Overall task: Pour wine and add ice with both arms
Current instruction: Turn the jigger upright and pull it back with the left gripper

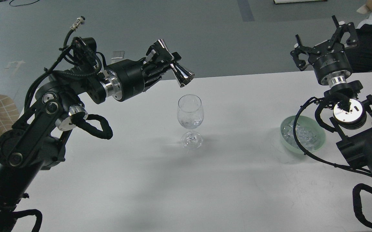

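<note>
overhead, left gripper (164, 61) clamps a steel jigger (174, 64) tilted down-right toward the wine glass (190, 120); right gripper (326, 42) gapes.

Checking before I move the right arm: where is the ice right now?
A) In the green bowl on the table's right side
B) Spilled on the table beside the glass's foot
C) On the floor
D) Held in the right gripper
A: the ice lies as clear cubes in the green bowl, while the right gripper is raised above, open and empty.
</note>
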Robot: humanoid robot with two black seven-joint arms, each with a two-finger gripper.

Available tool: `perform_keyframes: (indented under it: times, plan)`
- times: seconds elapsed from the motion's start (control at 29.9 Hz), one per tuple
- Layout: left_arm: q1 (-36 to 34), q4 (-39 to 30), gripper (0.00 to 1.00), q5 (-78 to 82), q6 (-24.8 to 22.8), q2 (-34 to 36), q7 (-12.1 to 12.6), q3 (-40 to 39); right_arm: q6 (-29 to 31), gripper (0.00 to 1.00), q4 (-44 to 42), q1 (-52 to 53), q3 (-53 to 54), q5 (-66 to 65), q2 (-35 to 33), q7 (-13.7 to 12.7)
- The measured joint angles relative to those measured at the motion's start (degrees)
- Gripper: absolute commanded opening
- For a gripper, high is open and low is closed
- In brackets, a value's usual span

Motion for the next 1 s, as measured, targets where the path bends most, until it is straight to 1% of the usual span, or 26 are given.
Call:
perform_keyframes:
  times: [0.07,0.2,0.4,0.47,0.6,0.67,0.8,1.0]
  plan:
    - [0.5,0.4,0.23,-2.9,1.0,0.0,0.0,-0.7,0.0,1.0,0.0,0.0,0.0,0.0,-0.2,-0.1]
    - [2.8,0.5,0.23,-11.0,4.6,0.7,0.0,-3.2,0.0,1.0,0.1,-0.1,0.0,0.1,-0.2,-0.2]
    - [7.2,0.1,0.23,-16.2,5.9,0.6,0.0,-12.3,-0.1,1.0,0.0,-0.2,0.0,0.3,0.0,-0.3]
    - [8.7,0.2,0.23,-20.4,6.6,0.7,0.0,-15.0,-0.2,1.0,0.0,-0.2,0.0,0.3,0.1,-0.3]
    - [12.0,0.9,0.24,-28.7,10.0,0.8,0.0,-20.6,-0.2,1.0,0.0,-0.2,-0.1,0.3,0.0,-0.3]
    - [14.0,1.0,0.24,-31.6,10.9,0.7,0.0,-23.0,-0.2,1.0,-0.1,-0.3,-0.1,0.3,-0.1,-0.3]
    - [20.6,1.1,0.24,-38.9,11.6,0.1,0.0,-28.7,-0.3,1.0,-0.1,-1.0,0.0,0.3,-0.2,-0.2]
    - [29.2,1.2,0.24,-48.5,12.5,-1.6,0.0,-34.4,-0.4,1.0,0.1,-1.8,0.1,0.3,-0.1,-0.2]
